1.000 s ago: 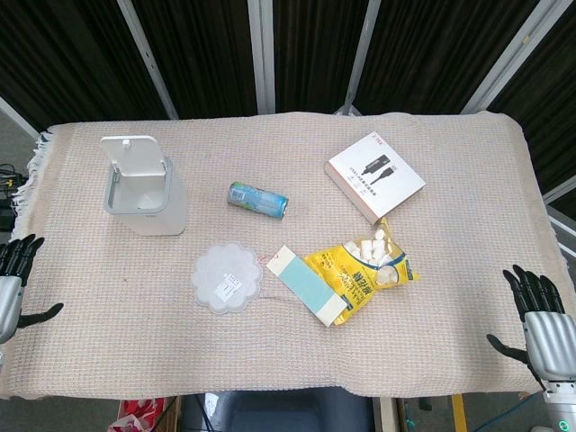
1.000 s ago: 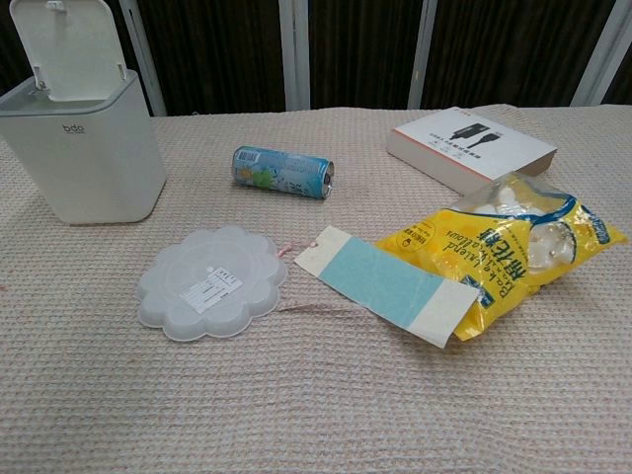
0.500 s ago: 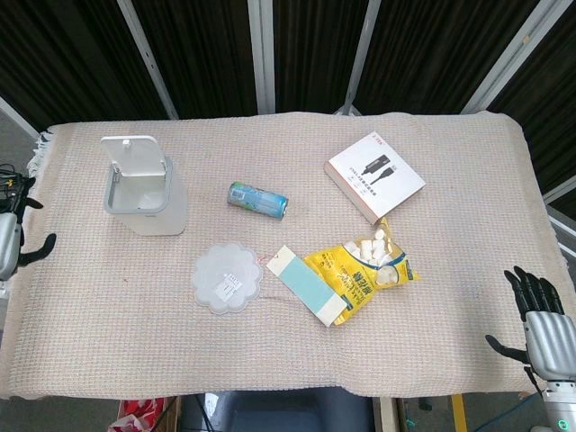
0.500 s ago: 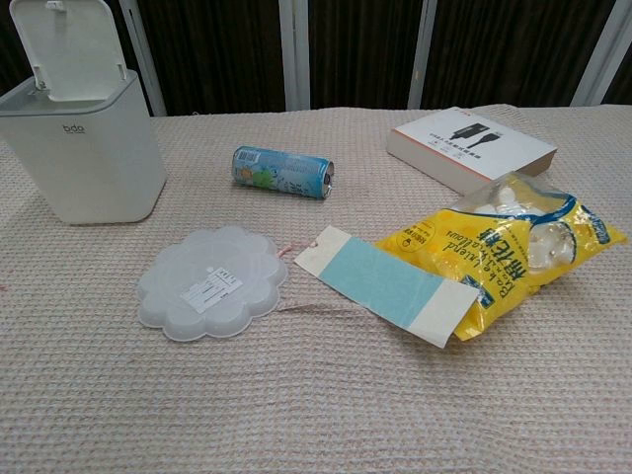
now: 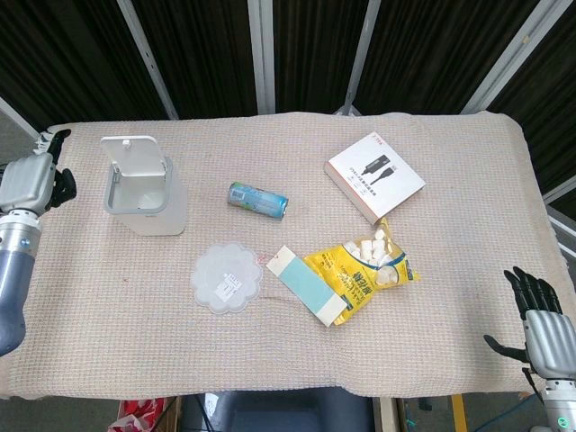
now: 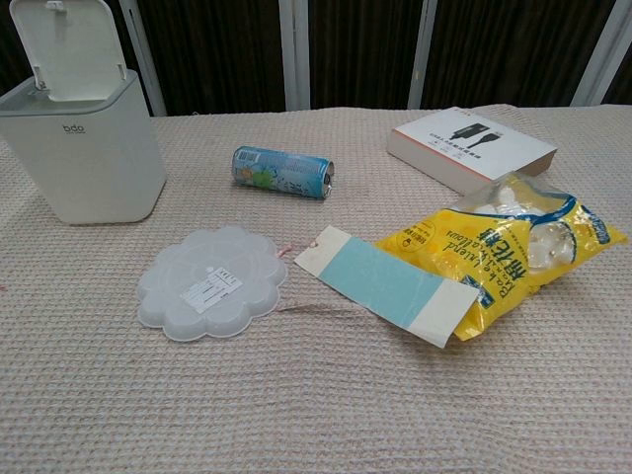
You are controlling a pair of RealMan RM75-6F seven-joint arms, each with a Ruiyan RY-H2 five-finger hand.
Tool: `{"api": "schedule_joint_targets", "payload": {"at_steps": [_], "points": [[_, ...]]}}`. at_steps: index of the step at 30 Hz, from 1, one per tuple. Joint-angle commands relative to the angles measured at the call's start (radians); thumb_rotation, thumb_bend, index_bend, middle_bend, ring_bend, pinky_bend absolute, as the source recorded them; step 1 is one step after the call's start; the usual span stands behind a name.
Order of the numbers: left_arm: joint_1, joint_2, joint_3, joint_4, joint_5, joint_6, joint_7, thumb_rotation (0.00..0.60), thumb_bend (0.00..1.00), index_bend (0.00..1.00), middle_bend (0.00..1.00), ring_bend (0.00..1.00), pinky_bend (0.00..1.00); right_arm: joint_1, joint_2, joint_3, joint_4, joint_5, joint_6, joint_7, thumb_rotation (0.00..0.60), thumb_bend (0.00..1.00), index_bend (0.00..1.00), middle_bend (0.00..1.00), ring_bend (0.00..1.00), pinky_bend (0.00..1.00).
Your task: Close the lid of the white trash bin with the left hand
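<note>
The white trash bin stands at the table's left rear, its lid tipped up and open; the chest view shows the bin and its raised lid at top left. My left hand hovers left of the bin, about level with its rim, apart from it and holding nothing, fingers curled. At the table's front right corner my right hand stays empty with fingers spread. Neither hand shows in the chest view.
A blue drink can lies on its side right of the bin. A flower-shaped clear plastic lid, a blue-and-white packet and a yellow snack bag lie mid-table. A white box sits at the back right.
My left hand has risen from the table's front left edge and moved back toward the bin's left side. The bin, its lid and the right hand have not moved.
</note>
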Motion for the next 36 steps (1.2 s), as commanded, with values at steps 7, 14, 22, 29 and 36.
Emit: {"api": "schedule_joint_targets", "payload": {"at_steps": [7, 14, 22, 29, 36], "points": [[-0.226, -0.029, 0.043, 0.078, -0.294, -0.068, 0.166, 0.600, 0.77, 0.00, 1.00, 0.99, 1.00, 0.004, 0.007, 0.004, -0.007, 0.014, -0.014, 0.020, 0.600, 0.15, 0.00, 0.00, 0.00, 0.00], [-0.321, -0.068, 0.077, 0.115, -0.422, -0.059, 0.231, 0.600, 0.77, 0.08, 1.00, 1.00, 1.00, 0.007, 0.012, 0.009, -0.009, 0.027, -0.024, 0.033, 0.600, 0.15, 0.00, 0.00, 0.00, 0.00], [-0.370, -0.087, 0.102, 0.114, -0.467, -0.036, 0.254, 0.600, 0.78, 0.20, 1.00, 1.00, 1.00, 0.005, 0.015, 0.007, -0.012, 0.026, -0.023, 0.034, 0.600, 0.15, 0.00, 0.00, 0.00, 0.00], [-0.380, -0.067, 0.110, 0.080, -0.481, -0.026, 0.246, 0.600, 0.79, 0.30, 1.00, 1.00, 1.00, -0.001, 0.019, 0.005, -0.013, 0.023, -0.014, 0.036, 0.600, 0.15, 0.00, 0.00, 0.00, 0.00], [-0.370, -0.026, 0.122, 0.024, -0.465, -0.022, 0.227, 0.600, 0.79, 0.34, 1.00, 1.00, 1.00, -0.006, 0.024, 0.006, -0.014, 0.026, -0.008, 0.044, 0.600, 0.15, 0.00, 0.00, 0.00, 0.00]]}}
